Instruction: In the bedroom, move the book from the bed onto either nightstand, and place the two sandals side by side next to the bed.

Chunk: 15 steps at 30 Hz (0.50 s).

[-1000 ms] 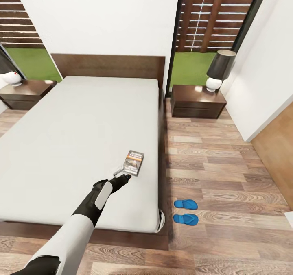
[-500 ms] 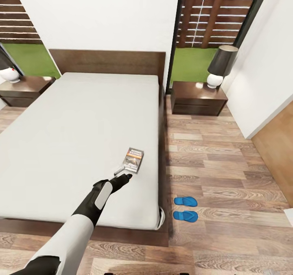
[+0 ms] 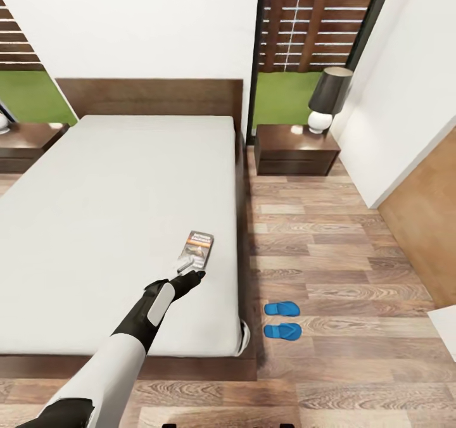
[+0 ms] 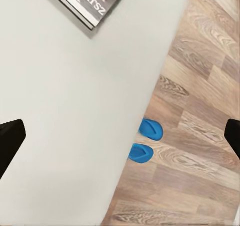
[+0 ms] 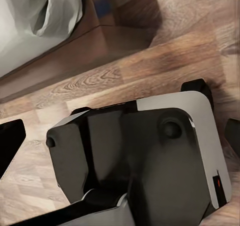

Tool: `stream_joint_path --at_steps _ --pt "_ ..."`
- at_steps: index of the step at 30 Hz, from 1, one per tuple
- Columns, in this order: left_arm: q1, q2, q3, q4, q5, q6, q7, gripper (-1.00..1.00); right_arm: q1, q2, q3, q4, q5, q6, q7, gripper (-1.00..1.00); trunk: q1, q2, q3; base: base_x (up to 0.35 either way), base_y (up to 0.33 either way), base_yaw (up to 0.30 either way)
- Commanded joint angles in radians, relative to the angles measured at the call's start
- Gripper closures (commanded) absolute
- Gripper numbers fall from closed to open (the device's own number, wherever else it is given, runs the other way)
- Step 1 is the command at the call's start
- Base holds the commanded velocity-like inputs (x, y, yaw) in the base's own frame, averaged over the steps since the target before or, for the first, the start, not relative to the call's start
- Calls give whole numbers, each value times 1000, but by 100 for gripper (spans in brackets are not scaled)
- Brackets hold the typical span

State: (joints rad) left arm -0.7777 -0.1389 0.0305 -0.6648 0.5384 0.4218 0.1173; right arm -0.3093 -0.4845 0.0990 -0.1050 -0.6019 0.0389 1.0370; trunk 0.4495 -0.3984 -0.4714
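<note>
Book [image 3: 197, 249] flat near bed [image 3: 95, 213] edge, left gripper [image 3: 193, 275] just short, fingers spread wide, nothing held. Reach further, pinch near edge; right's fingers spread too.

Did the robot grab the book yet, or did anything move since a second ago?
Not yet. Only the camera swung: the whole picture slid left. The left gripper still hovers open just short of the book, which stays on the bed. The sandals remain paired on the floor.
</note>
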Motion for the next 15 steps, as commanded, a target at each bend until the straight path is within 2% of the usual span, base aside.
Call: stream_joint_path --at_steps 1,6,11,15 --pt "0 -1 3 -3 11 6 7 -100 -1 0 8 1 -10 4 3 -100 1 -2 -1 0 0 -292" --pt "0 0 3 -3 11 6 7 -100 -1 0 8 1 -10 4 3 -100 1 -2 -1 0 0 -226" --pt "0 1 4 -3 11 5 7 -100 -1 0 8 1 -10 4 3 -100 1 -2 -2 0 0 -51" --pt "0 1 5 -3 11 4 6 -100 -1 1 8 1 -10 -12 2 -100 1 -2 -6 0 0 38"
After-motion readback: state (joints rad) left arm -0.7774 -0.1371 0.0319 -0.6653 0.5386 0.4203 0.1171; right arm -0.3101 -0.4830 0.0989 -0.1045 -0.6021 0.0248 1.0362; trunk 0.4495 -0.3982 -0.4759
